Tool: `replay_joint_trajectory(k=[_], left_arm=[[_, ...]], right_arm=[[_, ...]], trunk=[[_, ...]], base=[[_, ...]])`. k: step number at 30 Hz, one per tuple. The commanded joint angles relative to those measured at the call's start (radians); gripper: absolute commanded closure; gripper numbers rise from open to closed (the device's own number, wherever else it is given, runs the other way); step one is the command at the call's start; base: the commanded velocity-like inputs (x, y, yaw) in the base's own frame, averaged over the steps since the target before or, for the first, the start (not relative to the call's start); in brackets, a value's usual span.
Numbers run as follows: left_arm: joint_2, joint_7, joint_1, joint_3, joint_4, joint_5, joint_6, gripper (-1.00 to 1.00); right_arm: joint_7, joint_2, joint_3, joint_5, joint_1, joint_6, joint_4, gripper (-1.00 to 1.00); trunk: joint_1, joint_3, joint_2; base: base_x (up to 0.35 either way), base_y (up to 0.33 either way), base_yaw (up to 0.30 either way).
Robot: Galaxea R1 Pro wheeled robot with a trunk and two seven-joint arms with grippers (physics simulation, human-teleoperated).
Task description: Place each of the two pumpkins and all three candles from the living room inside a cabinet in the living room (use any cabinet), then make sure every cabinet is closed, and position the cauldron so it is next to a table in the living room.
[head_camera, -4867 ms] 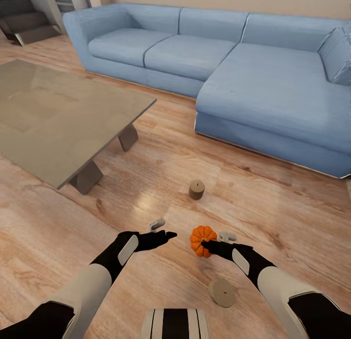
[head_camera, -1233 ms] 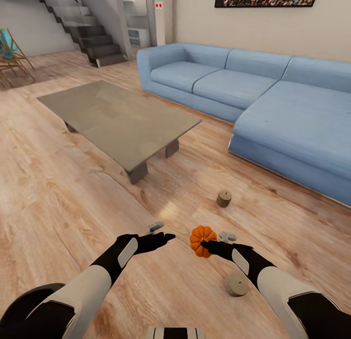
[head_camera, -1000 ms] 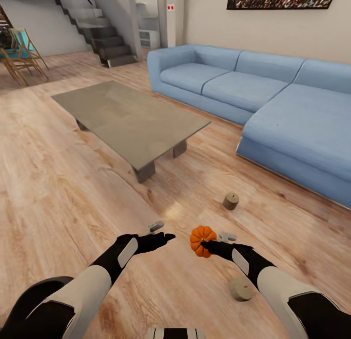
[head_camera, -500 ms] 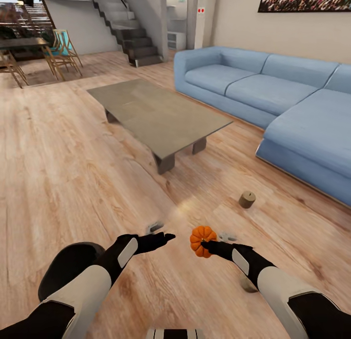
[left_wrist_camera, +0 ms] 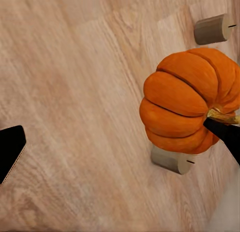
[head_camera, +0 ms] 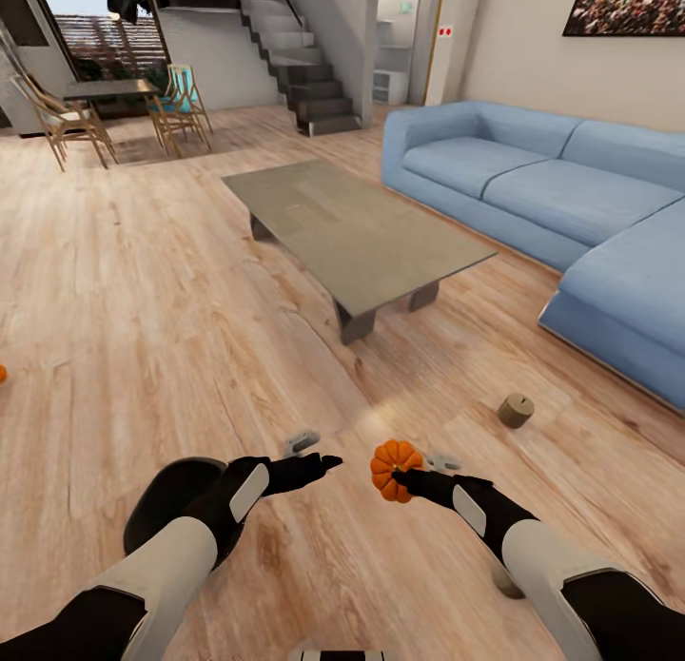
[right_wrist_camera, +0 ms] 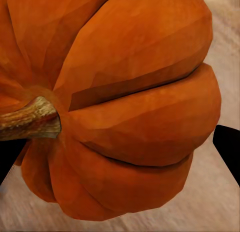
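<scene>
A bright orange pumpkin [head_camera: 393, 468] hangs above the wooden floor, with my right gripper [head_camera: 416, 467] shut on it; the right wrist view shows it close up [right_wrist_camera: 125, 102] between two black fingers [right_wrist_camera: 227, 147]. My left gripper [head_camera: 315, 452] stands open and empty just left of it. The black cauldron [head_camera: 164, 505] sits on the floor under my left forearm. One candle [head_camera: 515, 410] lies toward the sofa, another candle [head_camera: 505, 581] peeks out beside my right forearm. A sliver of a second pumpkin [head_camera: 2, 374] shows at the far left. The low table [head_camera: 362, 225] stands ahead. The cabinet is out of view.
A blue corner sofa [head_camera: 561, 190] runs along the right. Stairs [head_camera: 304, 81] rise at the back, with a dining table and chairs [head_camera: 105, 109] far left. Open wooden floor [head_camera: 143, 290] spreads left of the low table.
The camera has swung left, so table, sofa and candles slid right and the cauldron and far pumpkin came into view. Both arms hold their pose, the pumpkin still gripped.
</scene>
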Motion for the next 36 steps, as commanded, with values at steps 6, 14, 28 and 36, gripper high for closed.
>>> replay_joint_trajectory(k=[6,14,28,36], left_arm=[[0.0,-0.001,-0.001,-0.003,0.0,0.003,0.003,-1.0],[0.0,-0.005,-0.001,-0.003,0.0,0.003,0.002,-1.0],[0.0,-0.002,-0.001,-0.003,0.0,0.003,0.002,-1.0],[0.0,-0.002,-0.001,-0.003,0.0,0.003,0.002,-1.0]], right_arm=[[0.0,-0.001,0.007,-0.011,0.0,0.004,-0.002,1.0],[0.0,-0.001,0.007,-0.011,0.0,0.004,-0.002,1.0],[0.0,-0.001,0.008,-0.011,0.0,0.004,-0.002,1.0],[0.0,-0.001,0.007,-0.011,0.0,0.004,-0.002,1.0]], trunk=[[-0.023,0.024,0.042],[-0.023,0.032,0.042],[-0.023,0.045,0.042],[-0.023,0.052,0.042]], base=[[0.0,0.0,0.244],[0.0,0.0,0.244],[0.0,0.0,0.239],[0.0,0.0,0.238]])
